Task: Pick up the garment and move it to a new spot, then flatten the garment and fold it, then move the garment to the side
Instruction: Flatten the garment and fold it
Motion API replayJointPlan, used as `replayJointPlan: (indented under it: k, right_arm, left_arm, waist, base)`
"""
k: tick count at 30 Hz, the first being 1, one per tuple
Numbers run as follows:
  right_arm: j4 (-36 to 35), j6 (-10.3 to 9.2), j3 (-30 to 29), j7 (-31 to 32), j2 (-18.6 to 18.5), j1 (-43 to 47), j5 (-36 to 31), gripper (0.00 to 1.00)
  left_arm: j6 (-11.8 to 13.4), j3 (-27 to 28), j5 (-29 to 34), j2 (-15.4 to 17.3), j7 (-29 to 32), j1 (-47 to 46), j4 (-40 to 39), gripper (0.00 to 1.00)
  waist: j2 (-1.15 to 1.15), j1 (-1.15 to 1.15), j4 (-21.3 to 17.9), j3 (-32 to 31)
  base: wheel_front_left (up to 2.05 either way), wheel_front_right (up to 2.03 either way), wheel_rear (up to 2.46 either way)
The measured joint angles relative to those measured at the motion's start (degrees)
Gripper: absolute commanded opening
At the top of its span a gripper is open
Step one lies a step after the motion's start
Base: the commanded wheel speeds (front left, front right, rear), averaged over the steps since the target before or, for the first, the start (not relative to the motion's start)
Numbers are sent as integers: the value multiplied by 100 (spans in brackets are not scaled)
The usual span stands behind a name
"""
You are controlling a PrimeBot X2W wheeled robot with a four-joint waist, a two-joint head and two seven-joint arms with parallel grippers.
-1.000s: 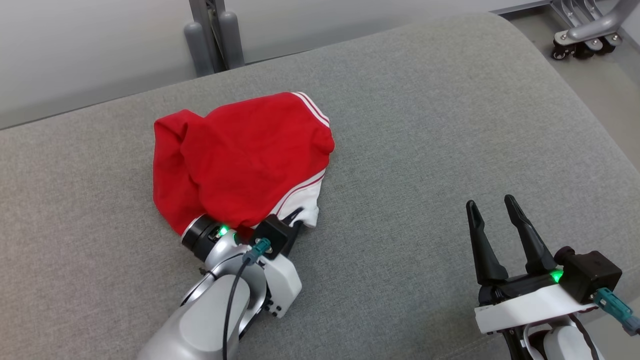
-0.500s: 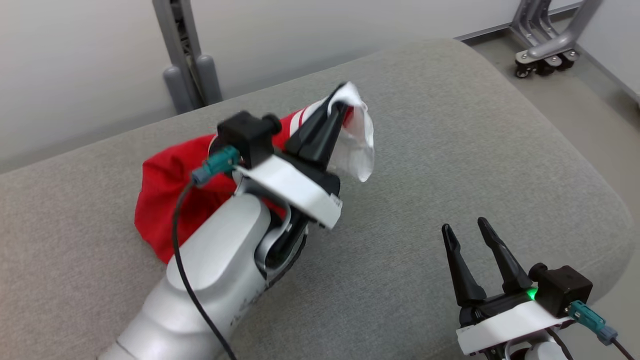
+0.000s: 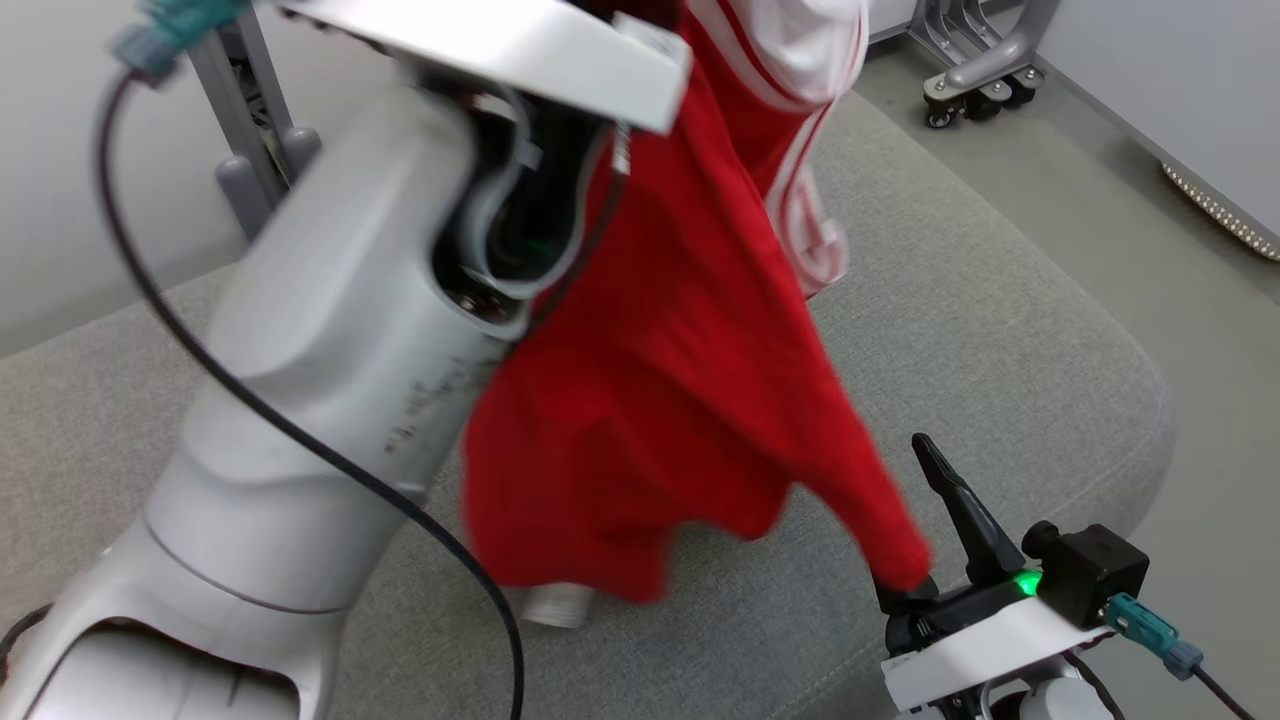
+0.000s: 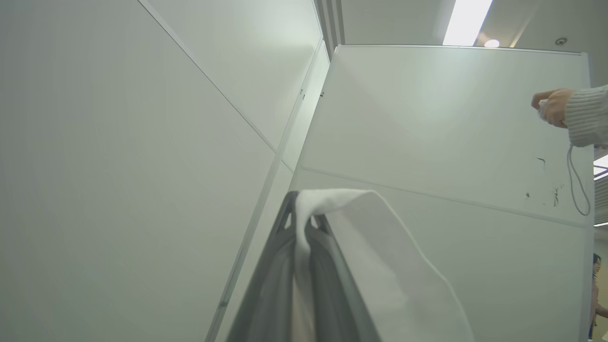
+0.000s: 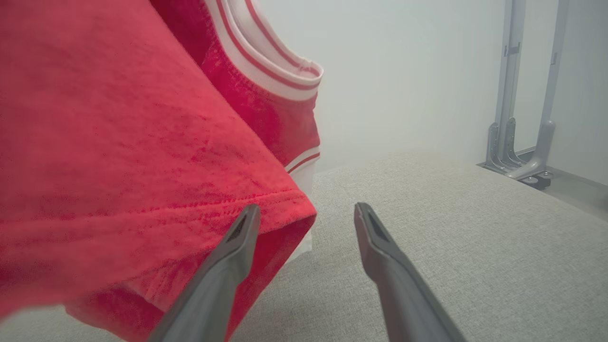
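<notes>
Hanging from the left pincer, which is clamped on its white hem, the red garment dangles over the middle of the grey cushion. Near the cushion's front right corner the right pincer stands wide, the cloth's lower corner against one finger.

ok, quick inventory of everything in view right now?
garment: one, red with white striped trim, hanging from the left gripper above the cushion
cushion: one, grey fabric, under both arms
wheeled stand base: one, grey metal, on the floor beyond the cushion
upright post: one, grey metal, behind the cushion by the wall
person's hand: one, pale knit sleeve, right edge of the left wrist view
left gripper: dark, raised, shut on the garment's white trim
right gripper: dark, open, low, garment hem against one finger
</notes>
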Motion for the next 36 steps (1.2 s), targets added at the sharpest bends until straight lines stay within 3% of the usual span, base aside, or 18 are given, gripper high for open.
replayJointPlan:
  k: [4,7,15,21,28,30,31,32,35,36]
  right_arm:
    - [-33,0,-7,0,3,-21,10,100]
    - [3,0,8,0,-1,-12,8,100]
    - [16,0,-221,0,3,142,-148,100]
    - [5,0,-257,0,7,143,-245,100]
    - [-3,0,-344,0,7,242,-310,100]
    - [-5,0,-372,0,4,250,-316,100]
    - [-4,0,-386,0,4,255,-327,100]
    - [-2,0,-387,0,3,260,-345,100]
    - [4,0,-387,0,5,293,-352,100]
    - [8,0,-388,0,3,314,-350,100]
  left_arm:
    - [313,806,76,30,-11,180,57,0]
    - [468,1211,11,31,-13,878,532,0]
    - [453,2215,65,29,-9,2508,1120,0]
    - [396,3310,213,35,-9,3389,1088,0]
    - [226,3962,461,31,-8,4133,826,2]
    - [214,4090,675,27,-9,4308,687,9]
    - [215,4141,768,24,-9,4374,648,17]
    - [240,4198,846,24,-9,4446,598,17]
    - [316,4292,966,32,-9,4649,513,44]
    - [346,4300,1024,30,-9,4713,486,86]
  waist:
    - [0,0,-30,84]
    - [0,0,15,60]
    - [0,0,625,66]
    - [0,0,1115,72]
    - [0,0,1453,9]
    - [0,0,1516,-2]
    - [0,0,1545,-10]
    - [0,0,1572,-21]
    - [0,0,1637,-63]
    - [0,0,1658,-74]
  base:
    - [0,0,0]
    - [0,0,0]
    - [0,0,0]
    - [0,0,0]
    - [0,0,0]
    - [0,0,0]
    - [0,0,0]
    - [0,0,0]
    - [0,0,0]
    - [0,0,0]
